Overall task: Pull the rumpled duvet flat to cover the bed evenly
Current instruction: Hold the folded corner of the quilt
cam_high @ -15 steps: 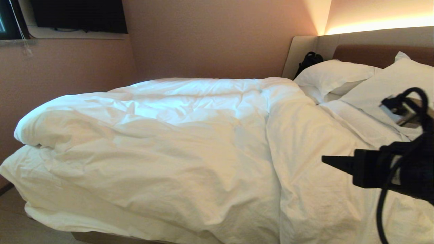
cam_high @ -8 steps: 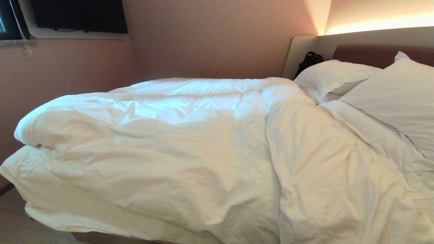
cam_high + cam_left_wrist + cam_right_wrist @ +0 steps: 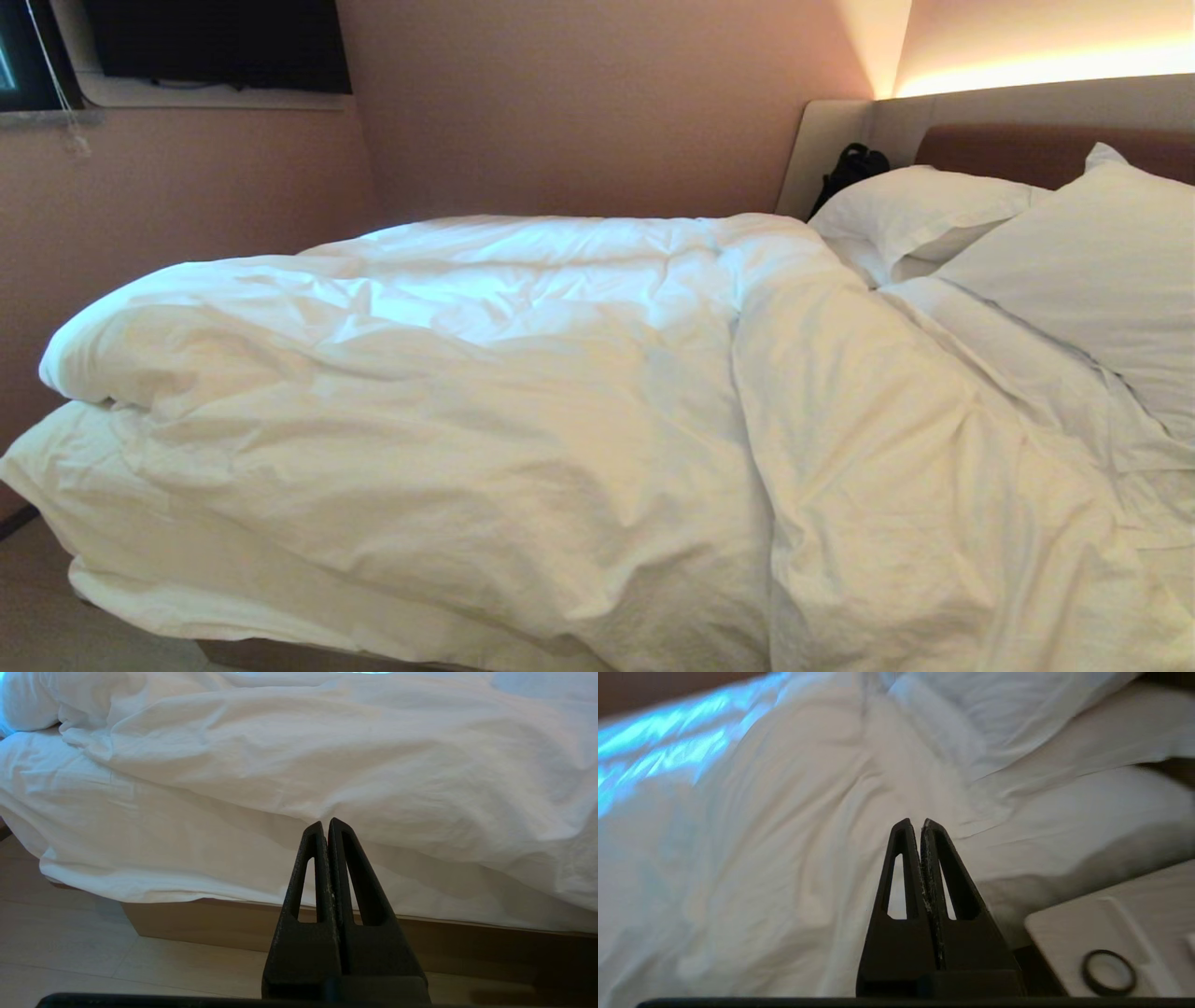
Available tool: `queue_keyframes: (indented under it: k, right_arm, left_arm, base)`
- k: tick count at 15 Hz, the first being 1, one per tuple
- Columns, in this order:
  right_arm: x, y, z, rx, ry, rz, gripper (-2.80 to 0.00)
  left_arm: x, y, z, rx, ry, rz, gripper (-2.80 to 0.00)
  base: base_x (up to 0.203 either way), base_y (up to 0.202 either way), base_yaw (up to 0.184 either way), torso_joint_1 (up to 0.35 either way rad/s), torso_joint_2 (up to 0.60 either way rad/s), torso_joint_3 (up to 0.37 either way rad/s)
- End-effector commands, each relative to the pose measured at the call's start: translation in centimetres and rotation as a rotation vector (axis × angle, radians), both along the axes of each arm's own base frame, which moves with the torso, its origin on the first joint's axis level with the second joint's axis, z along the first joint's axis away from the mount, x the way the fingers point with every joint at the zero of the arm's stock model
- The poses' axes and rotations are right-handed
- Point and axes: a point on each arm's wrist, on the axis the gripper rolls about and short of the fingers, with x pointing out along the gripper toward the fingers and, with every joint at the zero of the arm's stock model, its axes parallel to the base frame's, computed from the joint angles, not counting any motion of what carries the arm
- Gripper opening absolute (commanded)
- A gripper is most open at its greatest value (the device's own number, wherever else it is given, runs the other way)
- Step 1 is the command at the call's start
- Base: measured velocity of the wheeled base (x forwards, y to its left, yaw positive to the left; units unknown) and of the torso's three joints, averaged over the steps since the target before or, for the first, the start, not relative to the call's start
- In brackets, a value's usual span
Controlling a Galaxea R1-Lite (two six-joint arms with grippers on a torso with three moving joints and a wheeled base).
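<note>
Missing from the head view, both grippers are seen pressed together and empty: left gripper before the duvet edge, right gripper before its creases.

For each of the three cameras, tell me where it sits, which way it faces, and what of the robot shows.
Head view: high on the robot, facing down across the duvet toward the far wall, pillows at the right; no arm shows.
Left wrist view: behind the shut left claw, low, facing the bed base and floor.
Right wrist view: behind the shut right claw, facing the pillows end, a bedside table beside it.
All three share the duvet.
</note>
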Motion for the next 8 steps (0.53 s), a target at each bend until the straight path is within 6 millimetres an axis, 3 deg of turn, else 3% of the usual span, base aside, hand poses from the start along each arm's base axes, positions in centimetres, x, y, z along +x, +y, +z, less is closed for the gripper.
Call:
queue_keyframes:
  k: [1,5,8]
  right_arm:
    - [-2.4,0.0,-0.8,-0.022,-0.079,-0.038,-2.80]
    - [-5.8,0.1,-4.2,-0.107,-0.182,-0.018,-2.80]
    - [-5.6,0.2,-8.1,-0.141,-0.151,0.025,-2.80]
  left_arm:
    - [0.0,0.0,0.0,0.000,0.000,0.000,-2.80]
    - [0.0,0.0,0.0,0.000,0.000,0.000,-2.80]
    - [0.0,0.0,0.0,0.000,0.000,0.000,-2.80]
  base:
    - [0.000,0.000,0.000,0.000,0.00,0.000]
    - [0.000,0.000,0.000,0.000,0.00,0.000]
    - [0.000,0.000,0.000,0.000,0.00,0.000]
